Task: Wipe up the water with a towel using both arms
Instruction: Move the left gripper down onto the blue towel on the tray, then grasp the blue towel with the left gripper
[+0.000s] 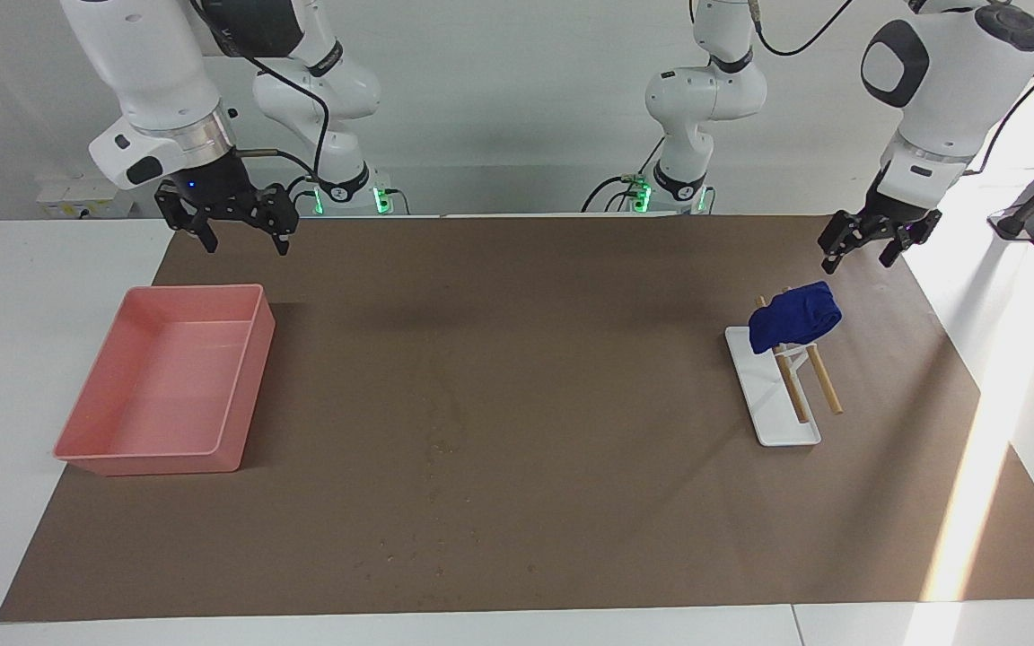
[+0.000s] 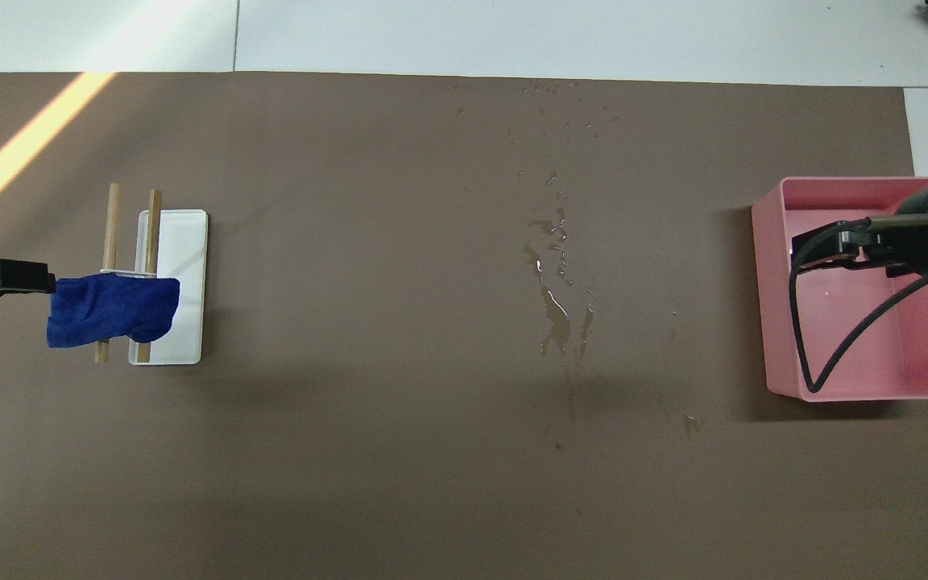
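Deep-blue towel (image 1: 793, 315), pink tray (image 1: 243, 377), brown mat (image 1: 526, 377), white rack base (image 1: 764, 399)

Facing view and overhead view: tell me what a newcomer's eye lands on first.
The deep-blue towel draped over a small wooden rack toward the left arm's end of the brown mat, with the open left gripper hanging just above it. Next, the pink tray at the right arm's end, where the open right gripper waits in the air. Mid-mat lies a streak of water.

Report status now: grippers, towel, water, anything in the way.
Left gripper open above towel on rack. Right gripper open, waiting by tray. Water unwiped. Nothing blocking.
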You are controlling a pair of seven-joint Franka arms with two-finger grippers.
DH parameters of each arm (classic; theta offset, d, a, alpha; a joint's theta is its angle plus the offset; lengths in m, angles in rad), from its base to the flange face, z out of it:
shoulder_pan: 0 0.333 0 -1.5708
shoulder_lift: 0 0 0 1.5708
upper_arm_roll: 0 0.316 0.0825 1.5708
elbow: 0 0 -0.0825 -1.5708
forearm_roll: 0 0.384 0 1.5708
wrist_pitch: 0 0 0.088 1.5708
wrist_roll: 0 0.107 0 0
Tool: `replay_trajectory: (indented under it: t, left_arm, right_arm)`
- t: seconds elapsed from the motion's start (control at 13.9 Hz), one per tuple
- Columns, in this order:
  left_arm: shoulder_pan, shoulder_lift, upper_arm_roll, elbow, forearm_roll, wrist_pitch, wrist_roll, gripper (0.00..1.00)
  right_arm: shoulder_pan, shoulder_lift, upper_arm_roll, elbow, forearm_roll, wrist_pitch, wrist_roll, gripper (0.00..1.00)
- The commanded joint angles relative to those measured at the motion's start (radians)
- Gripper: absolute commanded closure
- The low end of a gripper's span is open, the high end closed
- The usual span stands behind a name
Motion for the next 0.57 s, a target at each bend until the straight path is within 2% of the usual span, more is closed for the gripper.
replay_trajectory:
  t: [0.0,0.29,0.5]
  left_arm:
    - [0.018,-0.008,0.002,-0.066,0.007,0.075,0.005,0.0]
    - [0.033,0.011,0.0,-0.158,0.007,0.159,0.003,0.0]
    - [0.033,0.03,0.0,-0.176,0.007,0.189,-0.006,0.0]
  right_arm:
    - [-0.014,0.003,0.006,0.004,0.01,-0.013,-0.019,0.0]
    - [-0.014,0.003,0.006,0.004,0.01,-0.013,-0.019,0.0]
    - [-0.014,0.003,0.006,0.004,0.01,-0.013,-0.019,0.0]
